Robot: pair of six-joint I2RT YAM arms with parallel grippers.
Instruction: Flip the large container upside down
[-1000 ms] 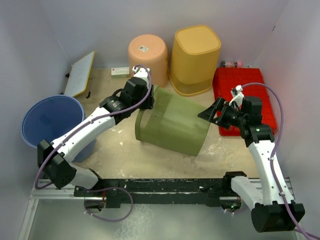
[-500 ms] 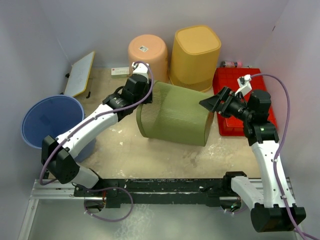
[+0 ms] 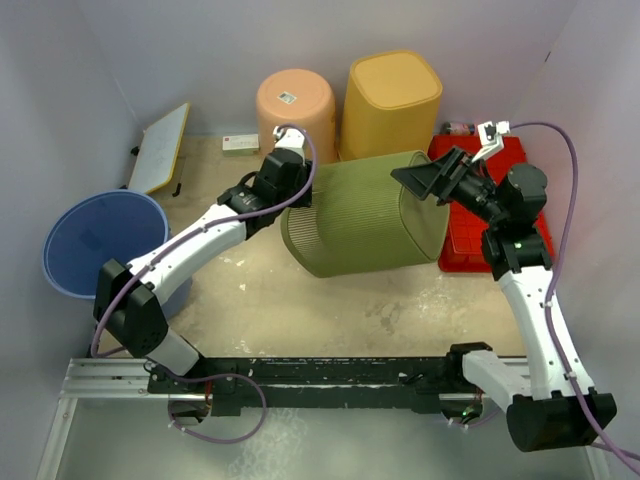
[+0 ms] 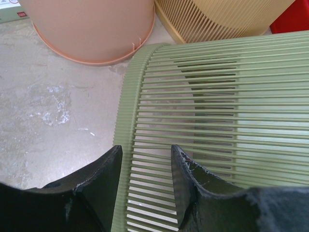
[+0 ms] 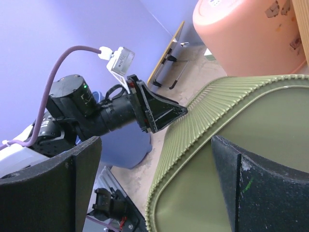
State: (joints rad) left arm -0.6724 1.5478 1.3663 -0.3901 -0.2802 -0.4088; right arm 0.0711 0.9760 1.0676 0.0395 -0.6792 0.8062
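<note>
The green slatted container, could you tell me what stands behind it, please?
Behind the green container stand an upturned peach bucket and a yellow slatted basket. Seen from above, it covers the basket's lower edge, so the floor right there is hidden.

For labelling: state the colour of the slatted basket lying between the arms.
The slatted basket is olive green, clearest in the left wrist view.

White arm links (image 3: 535, 310), black fingers (image 4: 96, 193), purple cables (image 5: 75, 47)
</note>
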